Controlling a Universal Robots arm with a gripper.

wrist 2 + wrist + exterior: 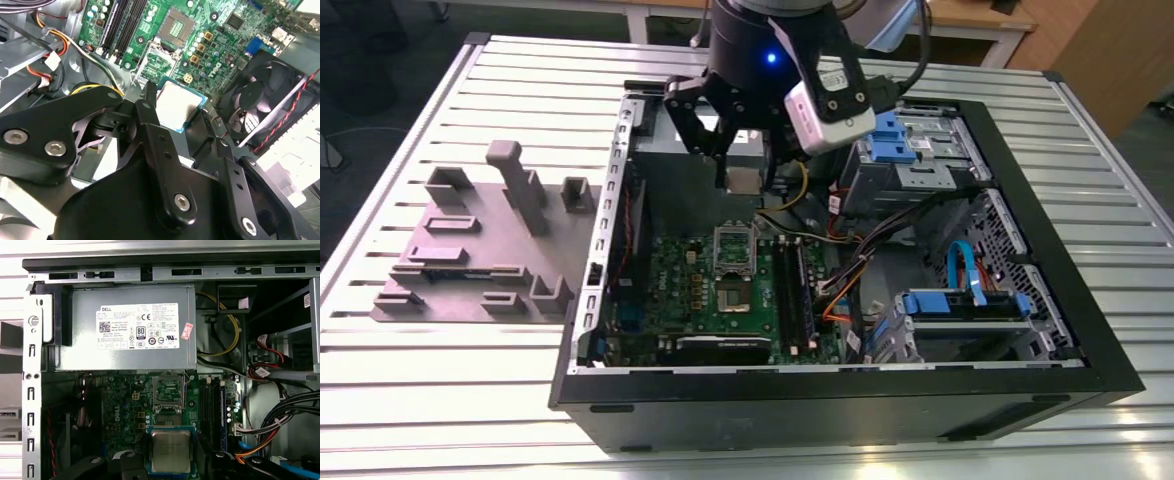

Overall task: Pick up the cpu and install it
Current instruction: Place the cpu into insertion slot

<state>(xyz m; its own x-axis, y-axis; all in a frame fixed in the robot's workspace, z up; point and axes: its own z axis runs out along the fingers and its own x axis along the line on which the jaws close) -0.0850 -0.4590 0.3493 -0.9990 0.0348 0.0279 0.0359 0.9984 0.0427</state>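
Nearest the lens: black link-armed gripper (178, 111) with bolted joints. Its jaws were drawn in to the chip's width, one finger pressed on each of two opposite edges.
Held chip: small flat square cpu (179, 102) with a silvery-grey metal top and a thin blue rim. It was pinched between those fingers, lying flat and lifted clear of the board.
Chip's place: inside the open case, above the board near the socket, toward the power-supply end. The exact spot beneath it could not be told.
Socket: empty square processor socket (731, 293) lay bare near the board's middle. Its hinged silver metal frame (734, 245) was swung open on the side toward the power supply.
Board: green circuit board (674, 285) lay flat on the case floor, along the case's edge on the exterior view's left.
Power supply: big grey metal box with a white label (130, 330) sat in the case's far corner on the exterior view's left.
Fan: black round fan (260, 102) stood beside the board's edge.
Drive bays: blue-tabbed metal brackets (961, 300) lined the case's edge on the exterior view's right.
Cables: black and orange leads (867, 250) ran between board and bays.
Case: black tower computer case (881, 400) lay on its side, open, mid-table.
Table: slatted silver metal table (467, 400) carried everything.
Fixture: grey moulded block with upright posts (474, 250) stood near the table's edge on the exterior view's left, apart from the case.
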